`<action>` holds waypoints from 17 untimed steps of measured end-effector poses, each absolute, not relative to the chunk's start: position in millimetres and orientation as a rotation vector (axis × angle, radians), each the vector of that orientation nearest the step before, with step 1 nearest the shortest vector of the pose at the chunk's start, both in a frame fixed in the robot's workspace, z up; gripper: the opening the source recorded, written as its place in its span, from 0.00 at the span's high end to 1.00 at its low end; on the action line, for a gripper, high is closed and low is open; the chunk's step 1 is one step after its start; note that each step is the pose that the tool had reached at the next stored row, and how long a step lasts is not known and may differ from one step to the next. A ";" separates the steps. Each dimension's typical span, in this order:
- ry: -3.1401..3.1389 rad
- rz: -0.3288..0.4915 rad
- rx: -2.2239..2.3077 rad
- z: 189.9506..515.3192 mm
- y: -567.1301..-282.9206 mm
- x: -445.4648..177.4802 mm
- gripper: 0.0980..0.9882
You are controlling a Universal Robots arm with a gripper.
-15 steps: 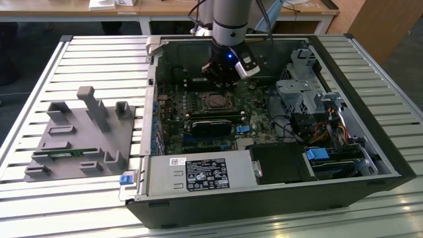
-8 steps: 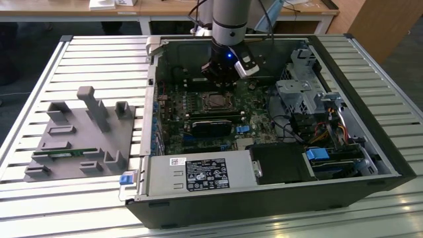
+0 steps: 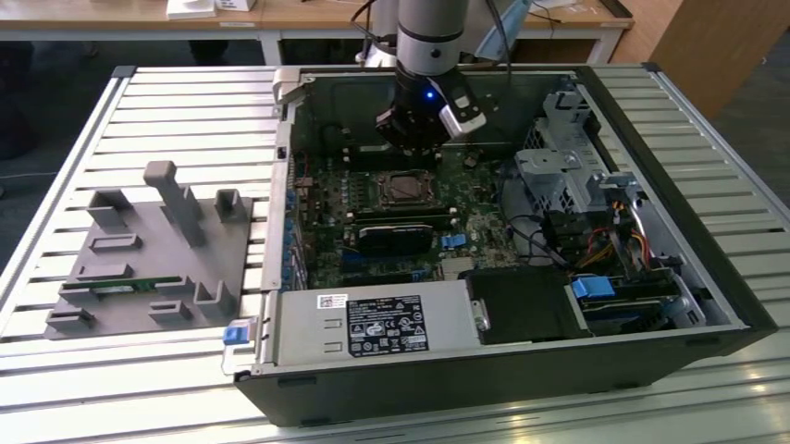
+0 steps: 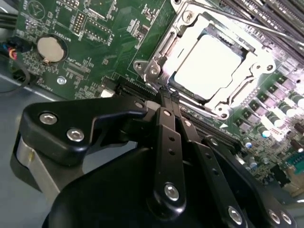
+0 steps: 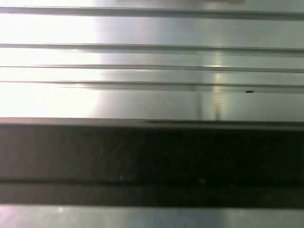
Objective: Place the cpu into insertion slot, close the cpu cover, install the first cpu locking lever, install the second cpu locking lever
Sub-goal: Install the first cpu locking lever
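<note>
In the second wrist view the cpu (image 4: 206, 66) lies with its bright silver top up in the insertion slot (image 4: 176, 88) on the green board. The cpu cover (image 4: 156, 59), a silver frame, lies flat around the chip. A thin metal lever rod (image 4: 266, 31) runs along one side of the socket. My gripper (image 4: 167, 95) is shut with nothing between its black fingers, tips just off the socket's edge. In the exterior view my gripper (image 3: 413, 143) hangs inside the open case, a little above and behind the insertion slot (image 3: 402, 189).
The computer case's wall (image 3: 494, 379) rings the board. A labelled power supply box (image 3: 370, 324) sits at the front, and a drive cage (image 3: 556, 176) with cables is at the exterior view's right. A grey fixture block (image 3: 148, 250) stands on the ribbed table. A coin battery (image 4: 51, 49) is on the board.
</note>
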State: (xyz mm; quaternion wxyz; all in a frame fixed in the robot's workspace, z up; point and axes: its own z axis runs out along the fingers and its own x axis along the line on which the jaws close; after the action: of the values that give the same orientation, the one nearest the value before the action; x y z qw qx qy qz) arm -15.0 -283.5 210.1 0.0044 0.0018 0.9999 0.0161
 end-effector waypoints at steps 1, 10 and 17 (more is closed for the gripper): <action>3.132 0.051 0.006 210.3 -283.4 -15.0 0.99; 3.132 0.050 0.006 210.3 -286.5 -15.0 0.99; 3.132 0.050 0.006 210.2 -288.1 -14.6 0.99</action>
State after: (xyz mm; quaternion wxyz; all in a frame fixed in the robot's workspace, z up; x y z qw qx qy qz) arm -14.6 -288.1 210.2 0.0044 0.0018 0.9999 0.0161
